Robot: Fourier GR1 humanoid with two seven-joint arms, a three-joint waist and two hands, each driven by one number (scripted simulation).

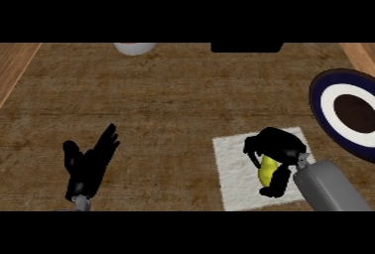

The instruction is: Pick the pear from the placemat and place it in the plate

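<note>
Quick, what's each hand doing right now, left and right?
Left hand: open, holding nothing, resting at the lower left.
Right hand: shut on the pear, at the placemat.

No legible text, labels or nos. anywhere.

right hand (277,141) hides most of the pear (268,168); plate (316,96) cut by the right edge; perhaps a cup (135,47), cropped above.
</note>
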